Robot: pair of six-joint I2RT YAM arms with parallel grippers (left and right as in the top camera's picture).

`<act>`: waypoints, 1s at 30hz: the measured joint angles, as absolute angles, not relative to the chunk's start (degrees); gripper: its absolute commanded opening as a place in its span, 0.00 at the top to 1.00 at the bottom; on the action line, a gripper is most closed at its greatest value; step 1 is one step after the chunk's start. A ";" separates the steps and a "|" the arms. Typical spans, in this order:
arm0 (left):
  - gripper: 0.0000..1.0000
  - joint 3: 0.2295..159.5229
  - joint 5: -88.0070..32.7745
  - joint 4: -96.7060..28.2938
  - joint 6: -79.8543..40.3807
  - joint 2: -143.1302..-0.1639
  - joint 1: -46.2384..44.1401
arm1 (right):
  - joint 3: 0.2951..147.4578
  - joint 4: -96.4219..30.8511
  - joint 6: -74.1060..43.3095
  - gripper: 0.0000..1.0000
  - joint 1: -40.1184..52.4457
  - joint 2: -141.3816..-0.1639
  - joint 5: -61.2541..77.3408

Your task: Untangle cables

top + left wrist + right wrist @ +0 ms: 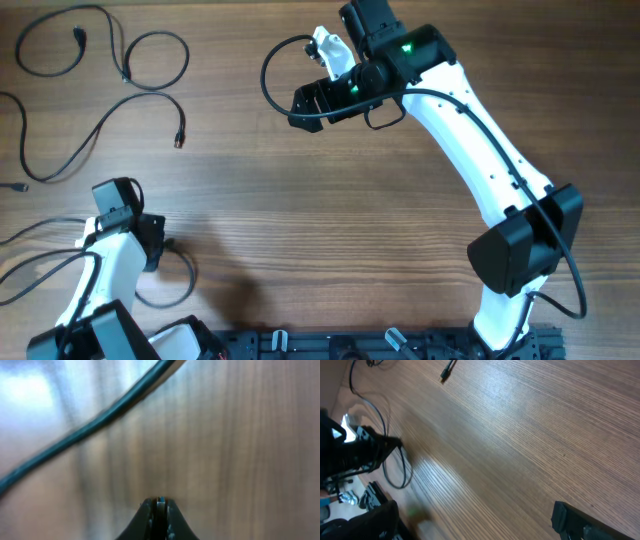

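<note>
Several thin black cables lie in loose loops [150, 62] at the table's far left, one ending in a small plug [180, 140]. My left gripper [165, 244] is low at the near left. In its wrist view the fingertips [148, 510] are pressed together on a thin dark strip with a bluish tip [160, 502]. A thin cable loop [183, 282] curls away from that gripper and also hangs below it in the right wrist view [402, 472]. A blurred cable [95, 422] crosses the wood ahead. My right gripper [305, 105] is open at the far middle, with bare wood between its fingers [570, 520].
A thin black loop [264, 80] curves beside the right gripper; I cannot tell whether it is the arm's own wire. Thicker wires [30, 270] trail from the left arm's base. A plug end [447, 371] lies far ahead of the right wrist. A black rail [380, 345] lines the near edge.
</note>
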State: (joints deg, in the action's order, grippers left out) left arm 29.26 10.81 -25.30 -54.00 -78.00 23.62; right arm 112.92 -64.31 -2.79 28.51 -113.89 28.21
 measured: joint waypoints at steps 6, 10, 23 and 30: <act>0.96 29.56 4.08 -17.32 -54.15 -79.57 23.62 | 112.92 -67.33 -2.79 0.00 28.51 -113.89 28.21; 0.96 32.08 1.06 -17.93 -54.17 -80.95 23.62 | 112.92 -67.51 -2.79 0.00 28.51 -113.89 28.21; 0.63 36.73 -0.40 -4.10 -53.54 -81.01 24.05 | 112.92 -69.01 -2.79 0.00 28.58 -113.89 28.21; 0.46 36.73 -0.16 -5.80 -51.07 -81.01 28.01 | 112.92 -68.55 -2.79 0.00 28.58 -113.89 28.21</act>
State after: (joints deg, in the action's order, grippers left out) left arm 36.73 -0.16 -5.80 -51.07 -81.01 28.01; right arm 112.92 -68.55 -2.79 28.58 -113.89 28.21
